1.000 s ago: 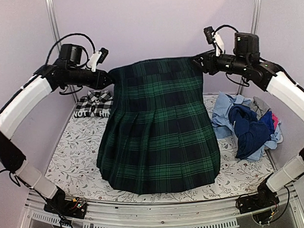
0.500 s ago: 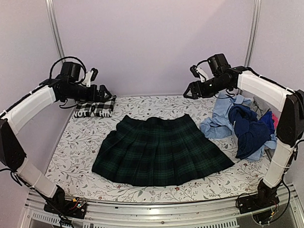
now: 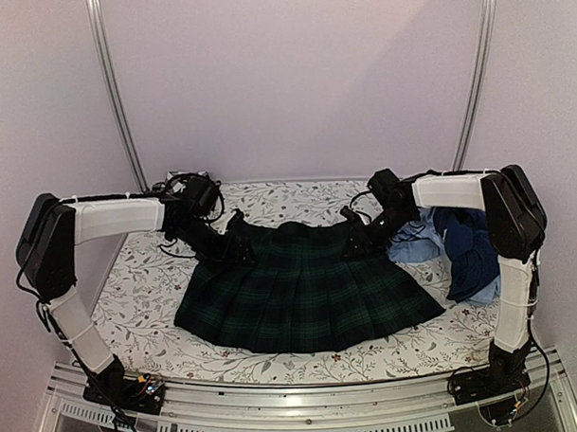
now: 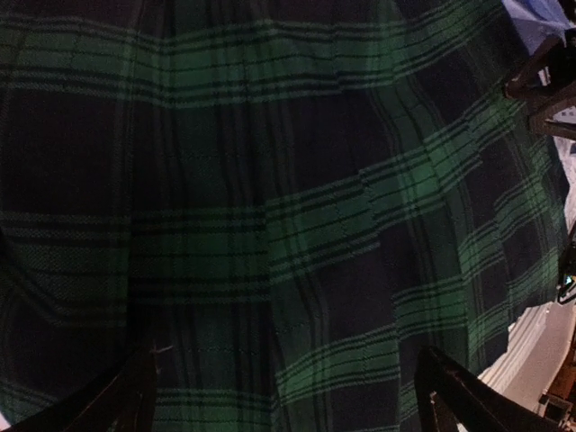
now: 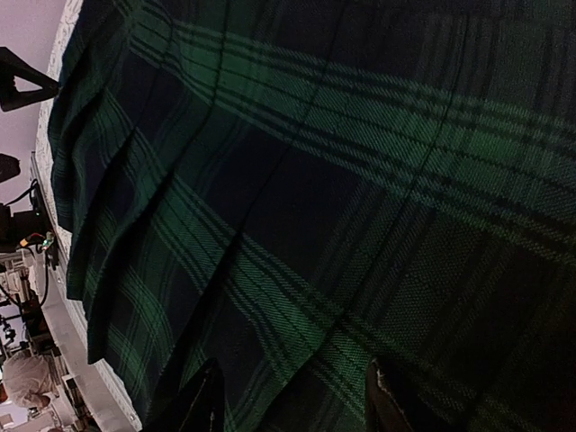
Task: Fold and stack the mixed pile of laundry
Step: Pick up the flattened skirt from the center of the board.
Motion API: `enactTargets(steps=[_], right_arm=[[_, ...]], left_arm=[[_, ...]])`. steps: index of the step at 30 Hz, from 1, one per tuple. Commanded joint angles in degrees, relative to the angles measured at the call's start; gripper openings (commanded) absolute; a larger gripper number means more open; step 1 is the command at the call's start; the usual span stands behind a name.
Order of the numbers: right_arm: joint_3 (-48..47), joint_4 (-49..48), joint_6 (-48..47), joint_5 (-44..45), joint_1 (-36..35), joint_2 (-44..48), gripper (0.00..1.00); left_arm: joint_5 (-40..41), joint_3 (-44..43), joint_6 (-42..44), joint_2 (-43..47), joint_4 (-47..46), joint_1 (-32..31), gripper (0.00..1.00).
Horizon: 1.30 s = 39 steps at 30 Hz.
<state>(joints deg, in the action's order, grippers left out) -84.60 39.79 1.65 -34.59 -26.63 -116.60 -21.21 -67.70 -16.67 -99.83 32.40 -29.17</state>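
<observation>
A dark green-navy plaid skirt (image 3: 305, 291) lies spread flat on the middle of the floral table covering (image 3: 140, 297), waistband toward the back. My left gripper (image 3: 238, 244) hovers low over the waistband's left corner. In the left wrist view its fingers (image 4: 459, 396) stand wide apart, open, with only plaid cloth (image 4: 270, 207) beneath. My right gripper (image 3: 357, 234) is at the waistband's right corner, open too, its fingers (image 5: 193, 405) spread above the plaid (image 5: 315, 198). The rest of the mixed laundry pile (image 3: 465, 243), light blue and navy pieces, sits at the right.
Both forearms stretch across the back half of the table toward the skirt. The right arm (image 3: 449, 187) passes over the pile. Metal frame posts (image 3: 113, 89) rise at the back corners, and the table's rail (image 3: 305, 414) runs along the near edge.
The skirt, held up by its waistband a second ago, was let go and now lies flat. Both grippers opened and have come down to the waistband's two corners.
</observation>
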Motion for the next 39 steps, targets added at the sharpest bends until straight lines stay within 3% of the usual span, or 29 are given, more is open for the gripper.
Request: enactTargets(steps=[1, 6, 13, 19, 24, 28, 39], right_arm=[[1.38, -0.54, -0.34, -1.21, -0.2, -3.1, 0.52], [3.81, 1.32, -0.08, 1.01, -0.08, -6.56, 0.52], [9.83, -1.8, -0.45, -1.3, 0.07, -0.21, 0.49], [-0.32, -8.34, 7.21, 0.84, 3.84, 4.09, 0.51], [-8.63, -6.87, 12.36, 5.8, 7.3, -1.1, 0.53], [-11.81, -5.12, 12.16, 6.89, 7.95, -4.82, 0.58], [-16.26, -3.31, 9.23, 13.14, 7.97, -14.14, 0.58]], left_arm=[[5.86, -0.93, -2.87, -5.86, 1.43, 0.44, 1.0], [11.56, -2.83, -5.48, -8.85, 2.18, 4.0, 1.0], [1.01, -2.86, -1.41, -0.2, -8.55, 11.68, 1.0], [-2.35, -13.46, 0.65, -10.85, -6.52, 15.31, 1.0], [-2.86, -21.57, 0.96, -19.11, -6.16, 15.39, 0.86], [-3.66, -24.54, 1.06, -23.47, -5.95, 15.39, 0.75], [-4.35, -29.38, 1.97, -31.58, -4.72, 14.94, 0.7]])
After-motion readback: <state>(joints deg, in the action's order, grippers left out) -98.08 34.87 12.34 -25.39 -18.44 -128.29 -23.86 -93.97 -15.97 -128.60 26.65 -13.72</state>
